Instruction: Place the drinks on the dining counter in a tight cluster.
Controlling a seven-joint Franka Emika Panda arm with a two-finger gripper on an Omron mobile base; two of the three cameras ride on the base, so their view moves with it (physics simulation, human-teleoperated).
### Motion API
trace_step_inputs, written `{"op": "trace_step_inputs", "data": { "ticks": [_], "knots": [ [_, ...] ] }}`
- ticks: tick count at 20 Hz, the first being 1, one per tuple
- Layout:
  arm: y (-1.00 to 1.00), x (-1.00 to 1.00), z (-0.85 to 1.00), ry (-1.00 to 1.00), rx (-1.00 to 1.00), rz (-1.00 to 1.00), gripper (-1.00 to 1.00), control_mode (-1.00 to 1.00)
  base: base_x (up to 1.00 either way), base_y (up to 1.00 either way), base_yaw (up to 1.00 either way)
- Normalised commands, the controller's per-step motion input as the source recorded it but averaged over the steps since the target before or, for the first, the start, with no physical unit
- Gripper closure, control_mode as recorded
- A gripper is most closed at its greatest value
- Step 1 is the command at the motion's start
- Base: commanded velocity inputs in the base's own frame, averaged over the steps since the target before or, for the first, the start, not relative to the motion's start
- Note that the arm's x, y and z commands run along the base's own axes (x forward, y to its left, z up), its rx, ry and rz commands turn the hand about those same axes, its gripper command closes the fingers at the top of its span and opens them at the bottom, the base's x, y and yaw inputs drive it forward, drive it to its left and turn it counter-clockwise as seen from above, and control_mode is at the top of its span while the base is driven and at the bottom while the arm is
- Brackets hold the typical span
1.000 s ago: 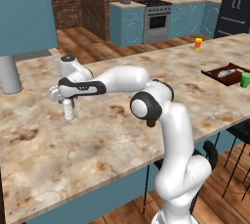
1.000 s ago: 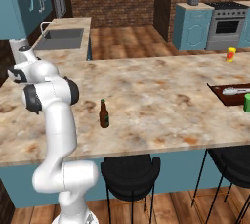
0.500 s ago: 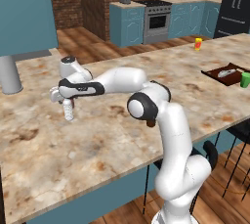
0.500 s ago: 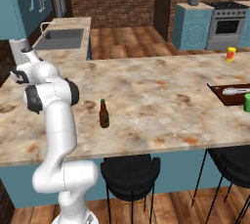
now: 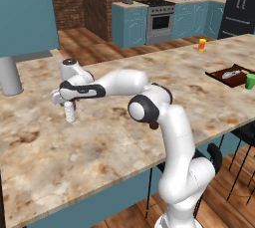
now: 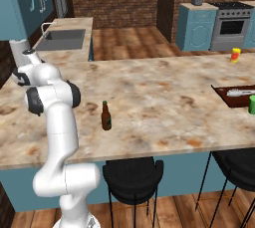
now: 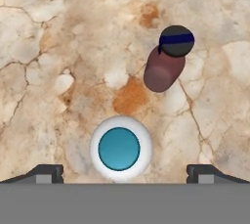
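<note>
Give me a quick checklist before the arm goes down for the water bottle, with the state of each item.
1. End effector open: ok, fingertips stand wide apart.
2. Water bottle between the fingertips: ok, its blue cap sits centred, seen from above.
3. Bottle upright: ok, it stands on the counter under the hand.
4. Clearance from the can: cannot tell; it stands close beside the bottle, off the line between the fingertips.
5. Brown bottle out of the way: ok, it stands apart near the counter's front edge.
6. Drinks clustered: not ok, brown bottle stands apart.
</note>
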Motion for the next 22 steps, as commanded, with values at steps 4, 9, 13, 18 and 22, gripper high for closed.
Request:
{"op": "trace_step_inputs", "data": {
  "ticks": [4,9,13,18,22],
  "knots": [
    [0.0,0.05,-0.15,0.0,0.0,0.0,-1.0,-1.0,0.0,0.0,0.0],
    [0.0,0.08,-0.13,0.0,0.0,0.0,-1.0,-1.0,0.0,0.0,0.0],
    [0.09,0.14,0.0,0.0,0.0,0.0,-1.0,-1.0,0.0,0.0,0.0],
    [0.09,0.04,-0.01,0.0,0.0,0.0,-1.0,-1.0,0.0,0.0,0.0],
    [0.07,0.0,-0.01,0.0,0.0,0.0,-1.0,-1.0,0.0,0.0,0.0]
  ]
}}
